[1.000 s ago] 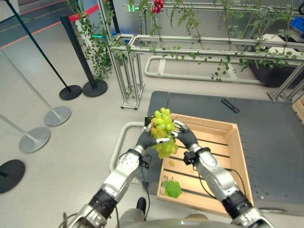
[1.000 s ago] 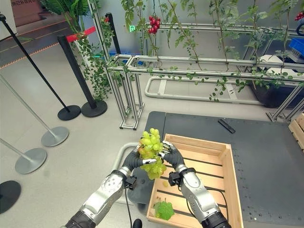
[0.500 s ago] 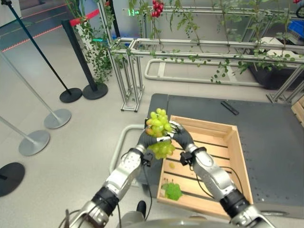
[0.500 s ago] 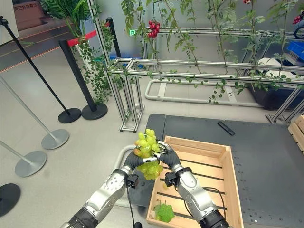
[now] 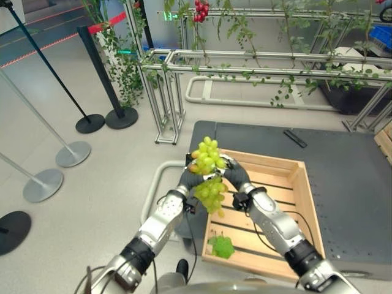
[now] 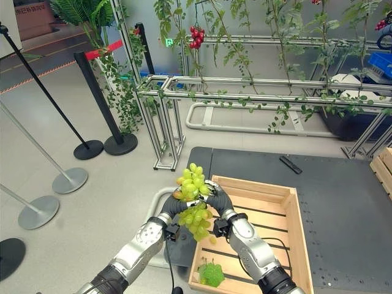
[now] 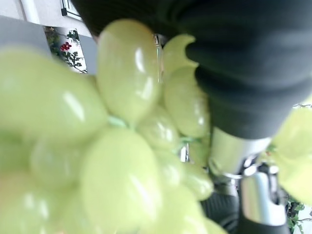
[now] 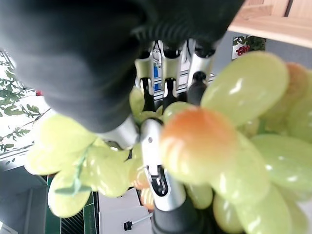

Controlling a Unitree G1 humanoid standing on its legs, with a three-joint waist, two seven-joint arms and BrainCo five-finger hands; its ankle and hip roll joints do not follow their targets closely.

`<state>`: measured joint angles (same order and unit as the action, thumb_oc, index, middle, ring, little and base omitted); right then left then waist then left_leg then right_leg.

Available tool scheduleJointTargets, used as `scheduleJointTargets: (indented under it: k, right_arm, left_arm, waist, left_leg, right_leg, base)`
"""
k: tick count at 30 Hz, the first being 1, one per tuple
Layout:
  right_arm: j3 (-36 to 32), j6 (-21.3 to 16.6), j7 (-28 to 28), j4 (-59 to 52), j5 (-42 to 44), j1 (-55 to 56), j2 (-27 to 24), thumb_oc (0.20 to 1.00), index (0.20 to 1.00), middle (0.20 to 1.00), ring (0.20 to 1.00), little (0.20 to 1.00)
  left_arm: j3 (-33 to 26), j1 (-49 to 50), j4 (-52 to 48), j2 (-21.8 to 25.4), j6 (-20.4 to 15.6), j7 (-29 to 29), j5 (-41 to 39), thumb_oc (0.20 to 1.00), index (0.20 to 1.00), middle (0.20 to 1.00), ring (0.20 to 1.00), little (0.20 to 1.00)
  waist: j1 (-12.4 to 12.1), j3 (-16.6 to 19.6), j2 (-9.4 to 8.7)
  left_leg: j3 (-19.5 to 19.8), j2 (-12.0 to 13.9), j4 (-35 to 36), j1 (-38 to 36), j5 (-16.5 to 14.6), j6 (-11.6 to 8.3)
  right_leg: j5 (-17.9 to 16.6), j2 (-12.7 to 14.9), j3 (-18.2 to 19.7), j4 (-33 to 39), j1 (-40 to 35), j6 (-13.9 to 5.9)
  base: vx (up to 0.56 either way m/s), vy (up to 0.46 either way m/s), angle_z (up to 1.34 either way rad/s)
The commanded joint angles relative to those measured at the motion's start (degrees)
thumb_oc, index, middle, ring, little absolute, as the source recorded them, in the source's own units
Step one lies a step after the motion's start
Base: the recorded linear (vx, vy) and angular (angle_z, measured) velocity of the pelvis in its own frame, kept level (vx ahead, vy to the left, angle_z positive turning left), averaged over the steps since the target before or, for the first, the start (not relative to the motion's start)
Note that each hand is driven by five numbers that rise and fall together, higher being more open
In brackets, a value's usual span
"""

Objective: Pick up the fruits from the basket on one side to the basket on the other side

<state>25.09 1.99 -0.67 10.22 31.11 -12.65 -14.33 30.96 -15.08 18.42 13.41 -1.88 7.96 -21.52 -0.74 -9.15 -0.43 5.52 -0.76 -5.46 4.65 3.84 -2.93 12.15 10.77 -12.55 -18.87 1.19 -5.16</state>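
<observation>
A bunch of green grapes point(image 5: 207, 160) is held up between both hands above the far left corner of a wooden crate point(image 5: 307, 184). My left hand point(image 5: 187, 179) grips it from the left and my right hand point(image 5: 236, 176) from the right, with fingers curled round it. The lower half of the bunch point(image 5: 212, 196) dangles below the hands. In the left wrist view the grapes point(image 7: 122, 97) press right against the camera. In the right wrist view the grapes point(image 8: 243, 146) lie against the fingers point(image 8: 165, 73). A small green cluster point(image 5: 222, 246) lies on the crate's slats.
The crate sits on a dark platform point(image 5: 355, 184) with a black bar-shaped object point(image 5: 296, 138) at its far side. An aluminium frame with vines point(image 5: 245, 61) and red fruit point(image 5: 201, 7) stands behind. Stanchion posts point(image 5: 92, 119) stand on the floor to the left. Another crate's corner point(image 5: 386, 138) shows at the right edge.
Both hands have stayed nearly in place around the bunch. Its lower half now hangs further down between the wrists.
</observation>
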Motion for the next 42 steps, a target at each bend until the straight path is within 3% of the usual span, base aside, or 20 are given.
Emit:
scheduleJointTargets:
  k: [1, 3, 4, 5, 6, 7, 15, 20, 25, 26, 29, 32, 34, 36, 37, 38, 39, 40, 41, 42]
  right_arm:
    - [5.1, -3.5, 3.5, -6.2, 2.4, -6.5, 5.7, 0.2, 0.2, 0.2, 0.2, 0.2]
    - [4.9, -3.4, 3.3, -6.2, 2.3, -6.2, 5.5, 0.2, 0.2, 0.2, 0.2, 0.2]
    - [4.2, -3.3, 3.2, -6.5, 1.9, -5.8, 5.1, 0.26, 0.26, 0.26, 0.26, 0.26]
    - [4.2, -3.3, 3.2, -6.5, 1.9, -5.7, 5.1, 0.533, 0.533, 0.533, 0.533, 0.533]
    - [3.2, -3.3, 3.0, -6.8, 1.4, -5.0, 4.5, 0.912, 0.912, 0.912, 0.912, 0.912]
    - [2.9, -3.2, 3.0, -7.1, 1.2, -4.8, 4.3, 1.0, 1.0, 1.0, 1.0, 1.0]
    - [-0.3, -3.4, 3.3, -10.5, 0.8, -1.2, 1.8, 1.0, 1.0, 1.0, 1.0, 1.0]
    - [-4.3, -4.2, 3.8, -14.7, 1.0, 2.4, -0.2, 1.0, 1.0, 1.0, 1.0, 1.0]
    - [-8.6, -5.7, 3.8, -18.0, 0.9, 5.4, -1.0, 1.0, 1.0, 1.0, 1.0, 1.0]
    - [-10.1, -6.2, 3.2, -18.4, 0.5, 6.4, -1.1, 1.0, 1.0, 1.0, 1.0, 1.0]
    - [-13.3, -7.4, 2.0, -18.8, -0.5, 7.3, -1.1, 1.0, 1.0, 1.0, 1.0, 1.0]
    - [-14.6, -7.7, 1.3, -18.7, -1.4, 7.8, -0.6, 1.0, 1.0, 1.0, 1.0, 1.0]
    - [-17.8, -8.7, 0.4, -18.6, -1.7, 9.6, 0.4, 1.0, 1.0, 1.0, 1.0, 1.0]
    - [-19.4, -9.0, -0.4, -19.4, -2.8, 10.1, 0.5, 1.0, 1.0, 1.0, 1.0, 1.0]
    - [-19.4, -9.0, -0.4, -19.4, -2.8, 10.1, 0.5, 1.0, 1.0, 1.0, 1.0, 1.0]
    - [-21.8, -9.3, -1.3, -19.7, -3.6, 10.8, 0.2, 1.0, 1.0, 1.0, 1.0, 1.0]
    - [-22.4, -9.4, -1.7, -19.4, -4.1, 11.0, 0.2, 1.0, 1.0, 1.0, 1.0, 1.0]
    - [-22.4, -9.4, -1.7, -19.4, -4.1, 11.0, 0.2, 1.0, 1.0, 1.0, 1.0, 1.0]
    - [-23.5, -9.5, -2.0, -19.3, -4.6, 11.9, -0.2, 1.0, 1.0, 1.0, 1.0, 1.0]
    - [-23.8, -9.3, -1.9, -19.1, -4.9, 12.1, -0.4, 1.0, 1.0, 1.0, 1.0, 1.0]
  left_arm:
    - [0.8, -7.5, 2.5, -4.3, -1.9, 1.2, -0.7, 0.2, 0.2, 0.2, 0.2, 0.2]
    - [0.5, -7.2, 2.3, -4.2, -1.9, 1.2, -1.0, 0.2, 0.2, 0.2, 0.2, 0.2]
    - [-0.2, -6.7, 1.8, -3.9, -2.0, 1.2, -1.5, 0.2, 0.2, 0.2, 0.2, 0.2]
    - [-0.2, -6.7, 1.8, -3.9, -1.9, 1.2, -1.5, 0.2, 0.2, 0.2, 0.2, 0.2]
    - [-1.0, -5.6, 1.0, -3.6, -2.0, 1.3, -2.1, 0.2, 0.2, 0.2, 0.2, 0.2]
    - [-1.4, -5.2, 0.6, -3.4, -2.1, 1.2, -2.4, 0.2, 0.2, 0.2, 0.2, 0.2]
    - [-5.1, -0.5, -2.2, -1.8, -2.5, 0.0, -4.3, 0.2, 0.2, 0.2, 0.2, 0.2]
    - [-10.5, 5.4, -2.6, -0.7, -2.5, -0.7, -5.8, 0.2, 0.2, 0.2, 0.2, 0.2]
    - [-14.4, 9.5, -2.0, -0.8, -2.9, -0.8, -6.3, 0.2, 0.2, 0.2, 0.2, 0.2]
    - [-15.2, 10.1, -2.0, -1.0, -3.0, -0.8, -6.1, 0.2, 0.2, 0.2, 0.2, 0.2]
    - [-17.3, 11.5, -2.8, -1.2, -3.5, -1.2, -5.9, 0.2, 0.2, 0.2, 0.2, 0.2]
    - [-18.8, 13.5, -3.9, -1.0, -3.9, -1.2, -6.2, 0.2, 0.2, 0.2, 0.2, 0.2]
    - [-20.6, 15.0, -6.4, 0.3, -4.0, -0.8, -5.2, 0.2, 0.2, 0.2, 0.2, 0.2]
    - [-21.4, 15.1, -7.7, 1.1, -4.3, -0.4, -4.8, 0.2, 0.2, 0.2, 0.2, 0.2]
    - [-21.4, 15.1, -7.7, 1.1, -4.3, -0.4, -4.8, 0.2, 0.2, 0.2, 0.2, 0.2]
    - [-22.2, 15.4, -9.0, 1.5, -4.8, -0.5, -5.3, 0.2, 0.2, 0.2, 0.2, 0.2]
    - [-22.2, 15.4, -9.3, 1.3, -4.9, -0.8, -5.4, 0.2, 0.2, 0.2, 0.2, 0.2]
    - [-22.2, 15.4, -9.3, 1.3, -4.9, -0.8, -5.3, 0.2, 0.2, 0.2, 0.2, 0.2]
    - [-23.1, 16.5, -10.5, 1.1, -4.9, -1.7, -5.9, 0.2, 0.2, 0.2, 0.2, 0.2]
    - [-23.7, 17.4, -11.1, 1.0, -5.1, -2.3, -5.7, 0.2, 0.2, 0.2, 0.2, 0.2]
  waist:
    - [1.1, 0.5, -0.45]
    - [1.1, 0.6, -0.44]
    - [1.0, 0.8, -0.43]
    - [1.0, 0.8, -0.42]
    - [1.0, 1.1, -0.36]
    - [0.9, 1.3, -0.31]
    - [1.0, 2.3, 0.62]
    - [0.9, 2.4, 1.74]
    - [0.5, 1.0, 1.49]
    - [0.6, 0.4, 1.24]
    - [1.0, -0.3, 1.01]
    - [0.4, 0.0, 1.2]
    - [0.7, 1.0, 1.15]
    - [1.6, 0.9, 1.12]
    - [1.6, 0.9, 1.15]
    - [3.0, 1.0, 1.16]
    - [3.2, 1.2, 1.42]
    - [3.1, 1.3, 1.4]
    - [3.3, 1.2, 1.39]
    - [3.1, 1.0, 1.34]
  left_leg:
    - [0.5, 0.1, 2.9, -1.2, -4.9, 0.64]
    - [0.5, 0.2, 2.9, -1.3, -4.9, 0.6]
    - [0.5, 0.2, 3.0, -1.3, -4.8, 0.55]
    - [0.5, 0.2, 3.0, -1.3, -4.8, 0.55]
    - [0.5, 0.3, 3.0, -1.4, -4.8, 0.49]
    - [0.5, 0.4, 3.0, -1.4, -4.8, 0.41]
    - [-0.1, 1.5, 3.3, -1.5, -4.1, -0.66]
    - [0.3, 3.5, 3.3, -1.0, -2.5, -2.45]
    - [0.9, 2.8, -0.6, 0.0, -3.0, -3.29]
    - [-0.6, 2.3, -2.6, 1.3, -3.0, -3.57]
    - [-6.4, 3.4, -5.0, 3.3, -3.0, -2.92]
    - [-6.7, 3.7, -3.1, 2.6, -3.3, -2.16]
    - [-6.5, 3.6, -0.6, 1.4, -3.0, -1.1]
    - [-5.6, 3.4, 0.2, 1.4, -2.5, -0.72]
    - [-5.6, 3.5, 0.2, 1.5, -2.5, -0.72]
    - [-4.1, 2.6, 1.3, 2.4, -1.4, -0.4]
    - [-3.4, 2.3, 1.5, 3.4, -0.6, -0.27]
    - [-3.5, 2.3, 1.5, 3.4, -0.6, -0.27]
    - [-1.2, 0.8, 1.1, 5.3, 0.4, 0.09]
    - [-0.2, 0.2, 1.0, 6.2, 0.8, 0.03]
  right_leg:
    - [-1.2, 2.2, -1.6, 0.8, 0.2, -2.0]
    - [-1.2, 2.1, -1.6, 1.0, 0.1, -1.98]
    - [-1.1, 2.1, -1.7, 1.3, -0.1, -1.88]
    - [-1.2, 2.1, -1.7, 1.3, -0.2, -1.87]
    - [-1.1, 1.9, -1.8, 1.6, -0.4, -1.75]
    - [-1.0, 1.8, -1.8, 1.7, -0.6, -1.67]
    - [-1.0, 0.0, -1.7, 4.9, -2.3, -0.68]
    - [-1.1, -3.5, -1.4, 10.4, -4.9, 1.04]
    - [-0.8, -4.3, -2.7, 12.7, -7.9, 2.08]
    - [-0.9, -3.9, -3.6, 12.8, -8.3, 2.19]
    - [-0.7, -3.1, -5.3, 12.3, -8.7, 2.44]
    - [-0.7, -3.1, -5.1, 11.6, -8.0, 2.26]
    - [0.1, -2.7, -5.0, 5.9, -5.5, 1.64]
    - [1.0, -4.0, -0.7, 2.7, -3.8, 0.69]
    - [1.0, -4.0, -0.7, 2.8, -3.7, 0.7]
    - [3.4, -7.8, 9.6, 3.0, -3.8, 0.93]
    - [3.4, -9.5, 13.8, 3.7, -4.1, 1.73]
    - [3.4, -9.5, 13.9, 3.8, -4.1, 1.76]
    - [4.0, -13.0, 22.7, 4.8, -5.3, 3.28]
    - [3.8, -13.9, 25.1, 6.0, -6.2, 3.66]
  base:
    - [0.0, 0.0, 0.0]
    - [0.0, 0.0, 0.0]
    - [0.0, 0.0, 0.0]
    - [0.0, -0.029, -0.04]
    - [-0.01, -0.03, -0.06]
    - [-0.01, -0.044, -0.09]
    - [-0.02, -0.058, -0.02]
    - [-0.02, -0.091, -0.04]
    - [0.01, -0.029, -0.02]
    - [-0.02, 0.019, 0.18]
    - [-0.03, 0.047, 0.46]
    - [0.02, 0.05, 0.2]
    - [0.06, 0.038, 0.04]
    - [0.0, 0.004, 0.23]
    - [-0.07, 0.015, 0.51]
    - [-0.08, 0.006, 0.54]
    - [-0.08, 0.006, 0.83]
    - [-0.08, -0.051, 0.97]
    - [-0.08, -0.091, 0.82]
    - [-0.11, -0.152, 1.31]
